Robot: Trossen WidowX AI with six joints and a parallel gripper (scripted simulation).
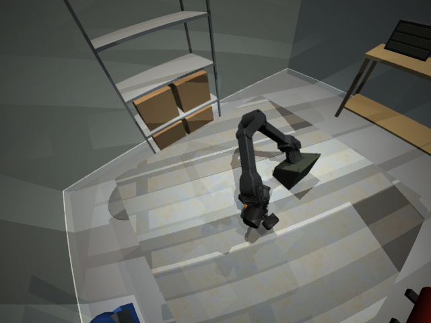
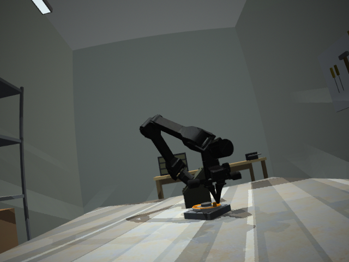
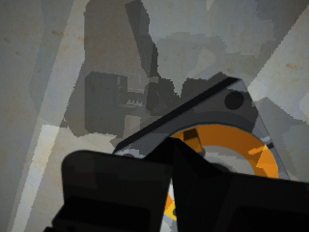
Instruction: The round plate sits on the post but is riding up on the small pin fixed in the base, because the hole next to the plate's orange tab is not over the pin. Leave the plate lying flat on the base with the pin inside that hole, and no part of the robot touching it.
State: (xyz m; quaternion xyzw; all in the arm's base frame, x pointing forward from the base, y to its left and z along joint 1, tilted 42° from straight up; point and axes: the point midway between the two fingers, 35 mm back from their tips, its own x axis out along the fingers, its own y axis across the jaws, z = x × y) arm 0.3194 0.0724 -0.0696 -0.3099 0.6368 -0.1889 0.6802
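Observation:
The round plate (image 2: 198, 207) (image 3: 232, 137) has an orange ring and a pale centre. It sits around the post (image 2: 205, 203) on the dark square base (image 2: 197, 215) (image 3: 212, 108). Only an orange sliver of the plate (image 1: 245, 206) shows in the top view. The orange tab (image 2: 214, 204) (image 3: 193, 142) stands up at the plate's rim. My gripper (image 2: 217, 202) (image 3: 172, 143) is shut and empty, its tips down right beside the tab; I cannot tell whether they touch it. The pin and the hole by the tab are hidden, and whether the plate lies fully flat is unclear.
The arm's dark green mount (image 1: 295, 170) (image 2: 194, 197) stands close behind the base. A shelf rack with brown boxes (image 1: 156, 108) and a wooden table (image 1: 393, 57) stand farther off. A blue object (image 1: 104, 317) and a red one (image 1: 421, 305) are at the frame's bottom edge.

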